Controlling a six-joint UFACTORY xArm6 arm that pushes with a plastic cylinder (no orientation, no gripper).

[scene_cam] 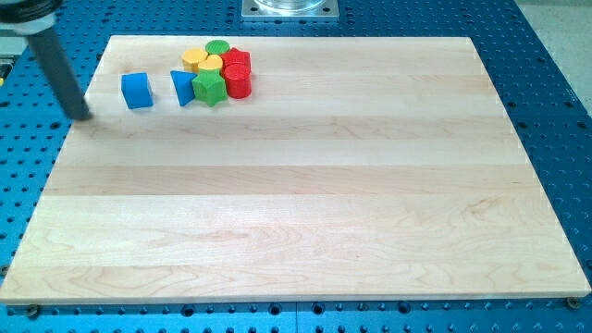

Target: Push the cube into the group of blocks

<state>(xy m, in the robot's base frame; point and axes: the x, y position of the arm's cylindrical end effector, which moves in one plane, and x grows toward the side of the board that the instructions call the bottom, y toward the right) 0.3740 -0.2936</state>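
Observation:
A blue cube (137, 91) sits on the wooden board near the view's top left. To its right, a small gap away, a blue triangular block (182, 87) lies against a tight group: a green star-shaped block (210, 88), a yellow block (210, 65), a yellow block (192, 58), a green cylinder (217, 48), a red block (237, 61) and a red cylinder (239, 82). My tip (81, 115) is at the board's left edge, left of the blue cube and slightly below it, not touching it.
The wooden board (296, 213) lies on a blue perforated table (555, 83). A metal mount (289, 8) shows at the view's top centre.

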